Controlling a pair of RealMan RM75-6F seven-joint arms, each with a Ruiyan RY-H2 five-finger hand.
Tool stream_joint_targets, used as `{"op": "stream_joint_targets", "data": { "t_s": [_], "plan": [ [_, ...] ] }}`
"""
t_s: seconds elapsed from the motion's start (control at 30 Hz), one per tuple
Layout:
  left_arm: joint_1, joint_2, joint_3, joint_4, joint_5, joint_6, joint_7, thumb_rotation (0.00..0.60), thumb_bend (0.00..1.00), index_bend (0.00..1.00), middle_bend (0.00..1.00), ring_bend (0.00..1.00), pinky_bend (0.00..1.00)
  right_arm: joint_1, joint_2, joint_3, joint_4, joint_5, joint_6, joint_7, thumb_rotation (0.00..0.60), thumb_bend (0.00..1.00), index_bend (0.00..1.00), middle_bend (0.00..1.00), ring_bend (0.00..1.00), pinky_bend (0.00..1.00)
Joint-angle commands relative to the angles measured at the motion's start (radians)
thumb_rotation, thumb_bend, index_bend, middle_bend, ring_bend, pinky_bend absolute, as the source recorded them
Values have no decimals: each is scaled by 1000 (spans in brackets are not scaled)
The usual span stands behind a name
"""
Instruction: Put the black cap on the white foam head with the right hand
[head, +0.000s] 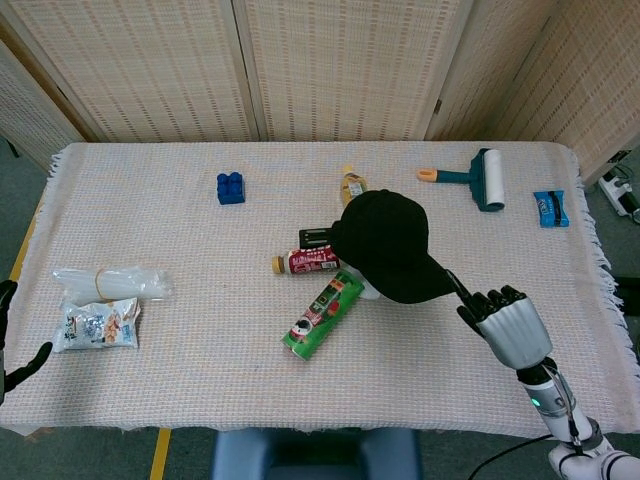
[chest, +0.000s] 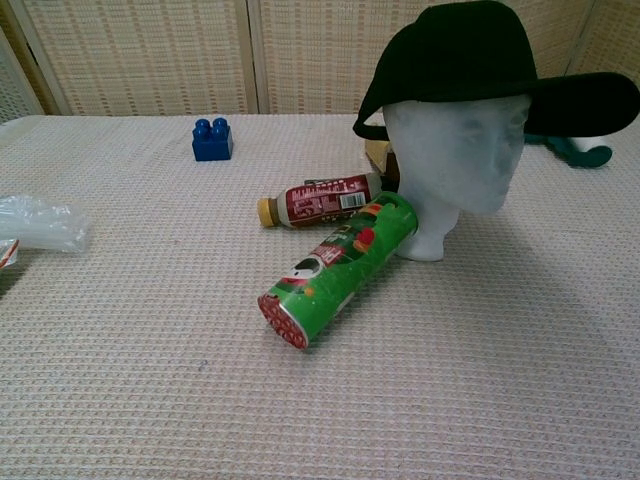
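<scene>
The black cap (head: 388, 243) (chest: 470, 58) sits on the white foam head (chest: 455, 165), its brim pointing toward the table's right. Only a sliver of the foam head (head: 368, 290) shows under the cap in the head view. My right hand (head: 510, 330) hovers just right of the brim, fingers spread and holding nothing, its index fingertip still at the brim's edge. At the frame's lower left edge my left hand (head: 12, 350) shows partly, off the table, fingers apart and empty. Neither hand appears in the chest view.
A green chip can (head: 322, 314) lies against the foam head's base, a red bottle (head: 308, 262) behind it. A blue block (head: 231, 187), lint roller (head: 480, 179), blue packet (head: 551, 208), yellow bottle (head: 351, 185) and plastic bags (head: 105, 283) lie around the table.
</scene>
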Motion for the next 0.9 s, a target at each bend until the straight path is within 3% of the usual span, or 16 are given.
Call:
{"op": "stream_joint_targets", "data": {
  "t_s": [0.03, 0.17, 0.23, 0.37, 0.47, 0.63, 0.9],
  "plan": [
    [0, 1, 3, -2, 2, -3, 1, 600, 216, 0, 166, 171, 105, -72, 55, -16, -58, 11, 70, 39, 600, 29, 0, 854, 929, 1000],
    [-5, 23, 32, -25, 7, -52, -12, 600, 216, 0, 156, 158, 105, -172, 152, -56, -223, 92, 51, 77, 600, 29, 2, 688, 779, 994],
    [-10, 53, 56, -54, 0, -106, -16, 600, 212, 0, 145, 141, 105, -212, 220, -102, -333, 131, -9, 91, 600, 27, 17, 548, 636, 911],
    [-19, 89, 85, -92, 12, -158, -7, 600, 189, 19, 127, 101, 100, -255, 294, -154, -444, 179, -97, 100, 600, 28, 11, 254, 284, 514],
    [-22, 112, 108, -111, 28, -184, -13, 600, 179, 33, 127, 89, 95, -282, 319, -163, -464, 199, -118, 98, 600, 27, 0, 135, 136, 362],
    [-30, 129, 121, -128, 25, -219, -9, 600, 177, 34, 129, 79, 92, -324, 361, -142, -487, 242, -113, 120, 600, 26, 0, 71, 67, 237],
    [-32, 119, 131, -126, 48, -216, 10, 600, 179, 50, 131, 76, 93, -348, 398, -125, -504, 222, -122, 167, 600, 27, 0, 68, 58, 200]
  ]
}}
